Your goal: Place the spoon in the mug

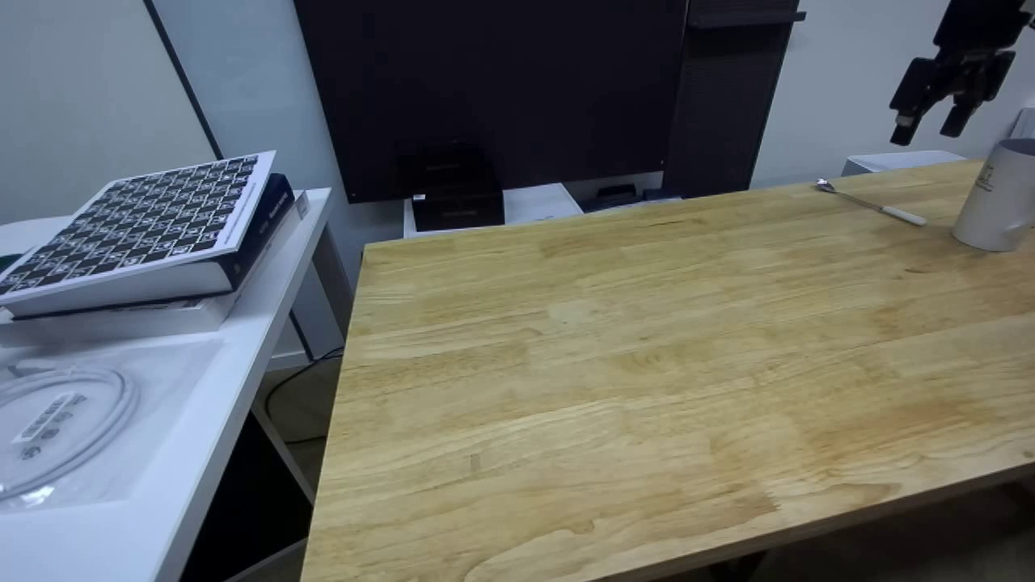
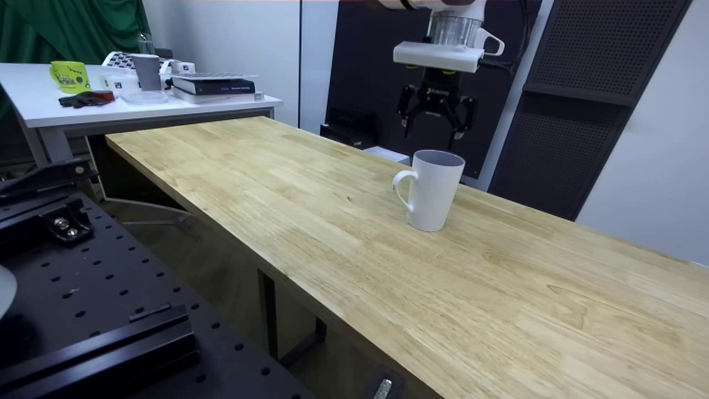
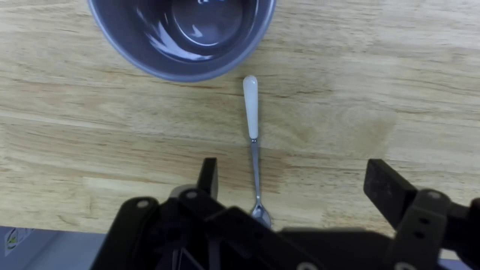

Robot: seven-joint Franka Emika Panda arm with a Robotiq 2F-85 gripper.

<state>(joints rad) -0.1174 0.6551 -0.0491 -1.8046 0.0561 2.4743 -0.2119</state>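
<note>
The spoon, with a white handle and a silvery shaft and bowl, lies flat on the wooden table in an exterior view [image 1: 872, 204]. In the wrist view the spoon [image 3: 254, 144] points its handle towards the mug [image 3: 150, 62], with its bowl partly hidden by the gripper. The mug is upright, white outside and grey inside; it shows in both exterior views [image 1: 996, 198] [image 2: 436, 194]. In an exterior view the spoon is out of sight. My gripper [image 3: 294, 180] is open and empty above the table, its fingers either side of the spoon shaft in the wrist view. It shows in both exterior views [image 1: 928, 133] [image 2: 430, 137].
The wooden table [image 1: 614, 364] has its back edge close to the spoon's bowl. The mug's handle [image 2: 403, 188] sticks out on one side. A white side table [image 2: 183, 112] with books [image 2: 213, 87], a green cup [image 2: 70, 77] and other items stands beyond the table's end.
</note>
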